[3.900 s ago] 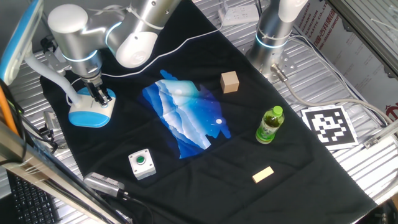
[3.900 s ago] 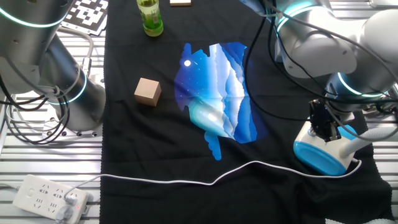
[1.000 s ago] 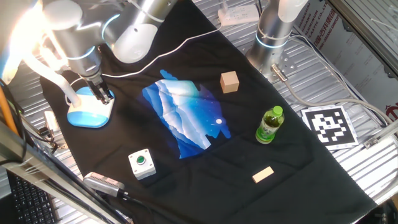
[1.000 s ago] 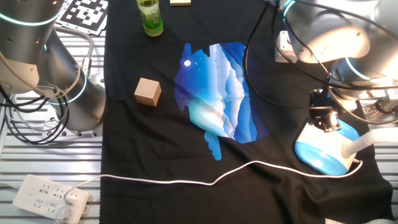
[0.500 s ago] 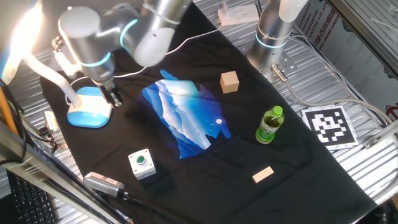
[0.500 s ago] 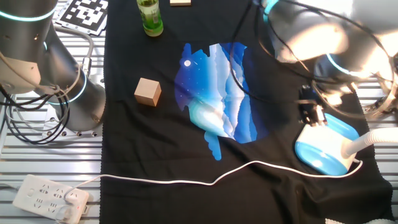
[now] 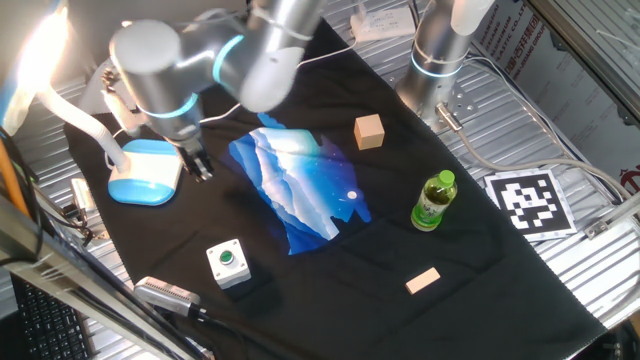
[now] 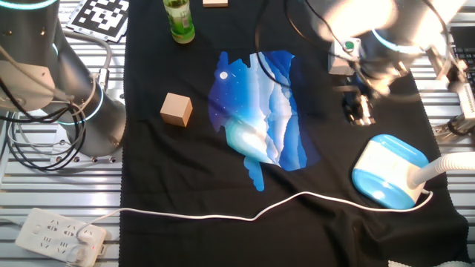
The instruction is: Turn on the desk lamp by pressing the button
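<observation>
- The silver arm's black two-finger gripper is hanging over the black cloth, just beside the lamp base and clear of it (whether the fingertips are parted or closed, I cannot tell; they are blurred in both views).
- The desk lamp with the rounded light-blue and white base is sitting at the cloth's edge, its thick white bendable neck curving up toward a bright glare at the frame corner.
- In the other fixed view the gripper is showing between the base and the blue-and-white printed patch.
- The tiny touch button on the base's white top is too small to pick out.
- A white square box with a green round push-button is resting near the cloth's near edge.
- A wooden cube, a green bottle and a small wooden block are lying well apart from the lamp.
</observation>
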{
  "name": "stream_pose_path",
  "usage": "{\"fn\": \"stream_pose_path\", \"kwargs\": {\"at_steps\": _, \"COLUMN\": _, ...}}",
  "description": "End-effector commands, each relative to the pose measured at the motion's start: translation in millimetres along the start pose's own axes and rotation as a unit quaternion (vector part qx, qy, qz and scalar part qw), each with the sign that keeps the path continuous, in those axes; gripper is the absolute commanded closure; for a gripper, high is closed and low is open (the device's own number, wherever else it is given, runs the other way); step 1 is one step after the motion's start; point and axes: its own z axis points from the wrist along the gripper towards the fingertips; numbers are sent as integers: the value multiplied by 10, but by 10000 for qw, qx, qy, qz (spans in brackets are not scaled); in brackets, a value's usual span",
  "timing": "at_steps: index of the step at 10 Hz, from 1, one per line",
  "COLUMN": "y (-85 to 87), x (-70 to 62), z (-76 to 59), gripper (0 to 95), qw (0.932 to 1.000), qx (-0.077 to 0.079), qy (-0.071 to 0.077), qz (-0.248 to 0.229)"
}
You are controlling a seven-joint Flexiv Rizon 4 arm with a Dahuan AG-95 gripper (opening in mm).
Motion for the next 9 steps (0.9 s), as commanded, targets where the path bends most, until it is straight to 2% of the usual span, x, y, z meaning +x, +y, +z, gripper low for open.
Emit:
{"fn": "stream_pose_path", "kwargs": {"at_steps": 1, "y": -22, "x": 34, "z": -39, "gripper": 950, "qw": 9997, "qx": 46, "qy": 39, "qz": -237}}
{"fn": "stream_pose_path", "kwargs": {"at_steps": 3, "y": -25, "x": 40, "z": -43, "gripper": 950, "qw": 9995, "qx": 34, "qy": 76, "qz": -291}}
{"fn": "stream_pose_path", "kwargs": {"at_steps": 6, "y": -25, "x": 39, "z": -43, "gripper": 950, "qw": 9993, "qx": -13, "qy": 20, "qz": -366}}
{"fn": "stream_pose_path", "kwargs": {"at_steps": 9, "y": -26, "x": 40, "z": -43, "gripper": 950, "qw": 9990, "qx": -45, "qy": 56, "qz": -434}}
